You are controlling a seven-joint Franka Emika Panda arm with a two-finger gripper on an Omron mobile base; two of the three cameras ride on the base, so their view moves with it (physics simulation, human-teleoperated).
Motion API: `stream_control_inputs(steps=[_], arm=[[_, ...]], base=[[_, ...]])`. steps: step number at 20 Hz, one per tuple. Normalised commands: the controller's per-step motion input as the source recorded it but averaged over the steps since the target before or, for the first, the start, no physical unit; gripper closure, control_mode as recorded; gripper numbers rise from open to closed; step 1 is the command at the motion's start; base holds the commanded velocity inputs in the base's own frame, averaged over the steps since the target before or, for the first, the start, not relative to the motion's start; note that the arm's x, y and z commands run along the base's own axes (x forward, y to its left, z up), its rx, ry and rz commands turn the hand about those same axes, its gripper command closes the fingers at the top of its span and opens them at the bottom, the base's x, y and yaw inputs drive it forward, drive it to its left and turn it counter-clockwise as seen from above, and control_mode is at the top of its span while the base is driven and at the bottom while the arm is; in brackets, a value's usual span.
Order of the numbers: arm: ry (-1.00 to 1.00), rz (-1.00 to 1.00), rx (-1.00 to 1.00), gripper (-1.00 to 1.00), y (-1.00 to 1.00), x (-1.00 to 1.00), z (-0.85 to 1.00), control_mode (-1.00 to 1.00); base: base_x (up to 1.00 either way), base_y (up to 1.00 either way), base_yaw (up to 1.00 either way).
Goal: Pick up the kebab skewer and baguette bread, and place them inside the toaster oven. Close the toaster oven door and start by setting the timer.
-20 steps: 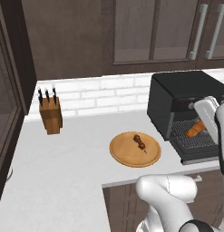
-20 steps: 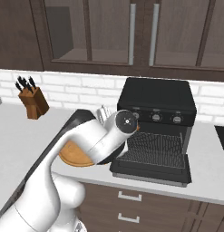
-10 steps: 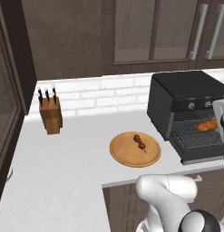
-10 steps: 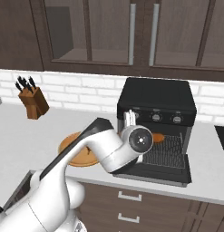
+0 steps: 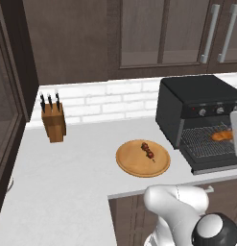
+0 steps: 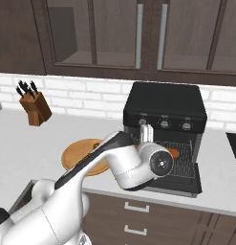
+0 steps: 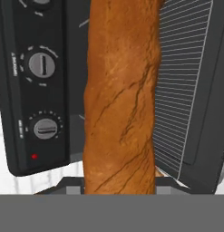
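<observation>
toaster oven [image 7: 38,90] panel lettering too blurred to read

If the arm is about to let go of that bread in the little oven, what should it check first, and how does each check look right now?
1. Toaster oven door down: ok.
2. Baguette bread over the wire rack: ok.
3. Bread resting on the rack, not hanging above it: cannot tell.
4. Gripper gripping the bread: ok in the hand view.
5. Kebab skewer waiting on the wooden plate: ok.
6. Knobs clear of the bread: ok.
</observation>
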Motion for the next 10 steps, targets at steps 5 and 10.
stream_control_inputs(steps=[5,10], arm=[[0.00,-0.01,0.00,1.00,0.00,0.38,-0.30,-1.00],[0.00,0.00,0.00,1.00,0.00,0.44,-0.32,-1.00]], base=[[0.00,0.00,0.00],[0.00,0.00,0.00]])
